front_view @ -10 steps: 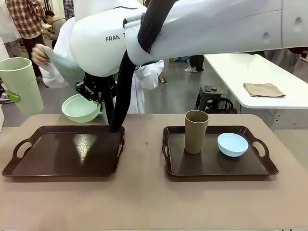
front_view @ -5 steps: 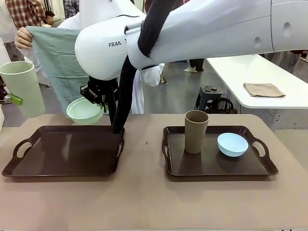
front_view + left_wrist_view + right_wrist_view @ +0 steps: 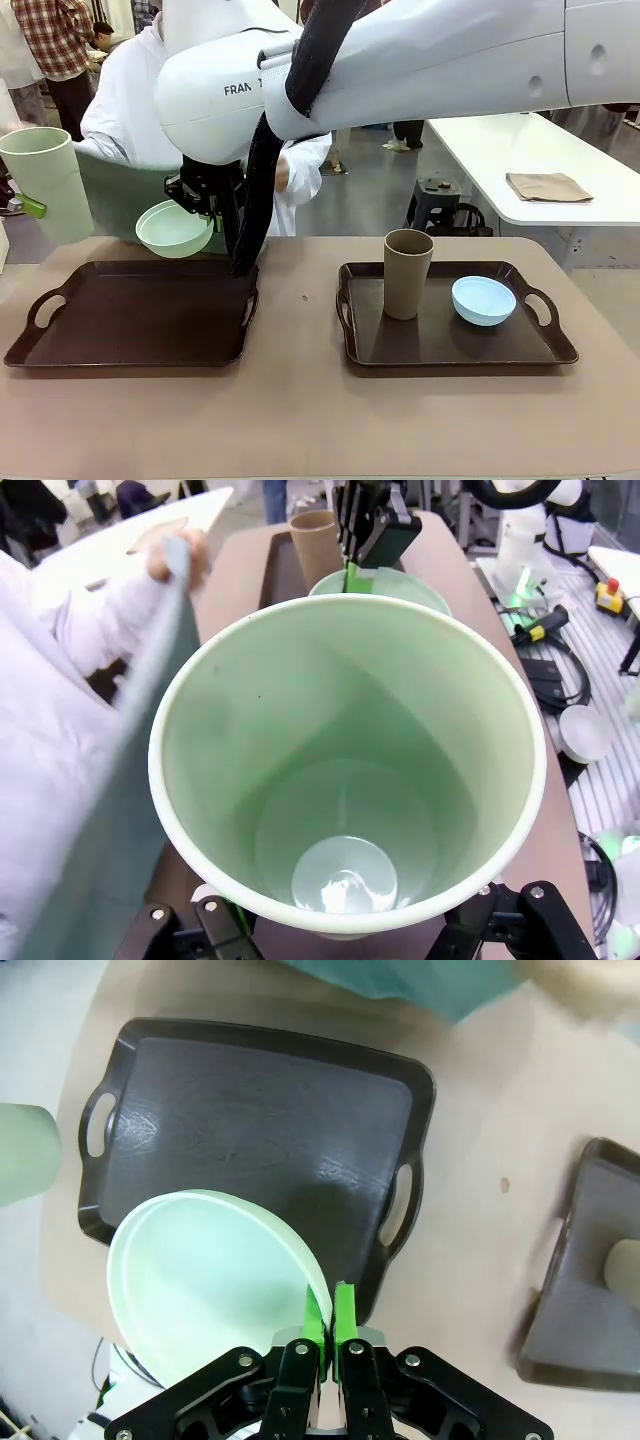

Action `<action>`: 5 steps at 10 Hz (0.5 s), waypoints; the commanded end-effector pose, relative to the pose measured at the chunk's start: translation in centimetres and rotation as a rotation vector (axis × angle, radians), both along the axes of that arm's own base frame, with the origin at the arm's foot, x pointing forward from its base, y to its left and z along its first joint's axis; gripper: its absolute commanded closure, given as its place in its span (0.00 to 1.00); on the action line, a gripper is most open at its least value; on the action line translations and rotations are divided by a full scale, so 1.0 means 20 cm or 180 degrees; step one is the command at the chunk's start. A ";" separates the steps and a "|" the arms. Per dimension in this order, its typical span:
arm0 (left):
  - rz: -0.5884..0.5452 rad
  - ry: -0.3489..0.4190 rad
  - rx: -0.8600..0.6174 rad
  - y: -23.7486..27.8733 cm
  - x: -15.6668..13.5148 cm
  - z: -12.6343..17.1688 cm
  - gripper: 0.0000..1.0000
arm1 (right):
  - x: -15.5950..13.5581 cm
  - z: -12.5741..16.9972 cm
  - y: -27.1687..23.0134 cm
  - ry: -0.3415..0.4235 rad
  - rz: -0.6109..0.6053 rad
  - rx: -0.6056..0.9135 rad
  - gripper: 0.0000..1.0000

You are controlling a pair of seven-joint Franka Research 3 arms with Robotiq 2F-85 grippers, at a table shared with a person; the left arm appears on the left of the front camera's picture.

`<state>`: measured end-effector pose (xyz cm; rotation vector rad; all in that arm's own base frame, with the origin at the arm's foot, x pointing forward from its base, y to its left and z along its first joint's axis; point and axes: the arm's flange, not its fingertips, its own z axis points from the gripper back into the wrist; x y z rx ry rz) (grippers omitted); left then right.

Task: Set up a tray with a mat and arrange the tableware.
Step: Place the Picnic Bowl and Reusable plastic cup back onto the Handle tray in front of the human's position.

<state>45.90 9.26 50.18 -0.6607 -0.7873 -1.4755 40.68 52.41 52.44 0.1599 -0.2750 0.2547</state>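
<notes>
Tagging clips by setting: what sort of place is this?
Probably a robotics lab or workshop hall: a white-coated person stands at the shared table, another white worktable stands behind, and cables trail on the floor.

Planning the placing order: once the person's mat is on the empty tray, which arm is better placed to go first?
Probably right: the right gripper pinches the mint bowl above the empty tray's far edge. The left gripper holds the pale green tumbler farther off, beyond the tray's left end.
</notes>
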 end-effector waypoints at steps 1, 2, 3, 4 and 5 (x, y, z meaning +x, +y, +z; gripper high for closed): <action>-0.0005 -0.0022 0.0012 0.00 0.00 0.01 0.75 | 0.00 -0.01 0.00 -0.0046 0.0008 -0.0006 1.00; -0.0005 -0.0022 0.0012 0.00 0.00 0.01 0.75 | 0.00 -0.01 0.00 -0.0046 0.0008 -0.0006 1.00; -0.0005 -0.0022 0.0012 0.00 0.00 0.01 0.75 | 0.00 -0.01 0.00 -0.0046 0.0008 -0.0006 1.00; -0.0005 -0.0022 0.0012 0.00 0.00 0.01 0.75 | 0.00 -0.01 0.00 -0.0046 0.0008 -0.0006 1.00; -0.0005 -0.0022 0.0012 0.00 0.00 0.01 0.75 | 0.00 -0.01 0.00 -0.0046 0.0008 -0.0006 1.00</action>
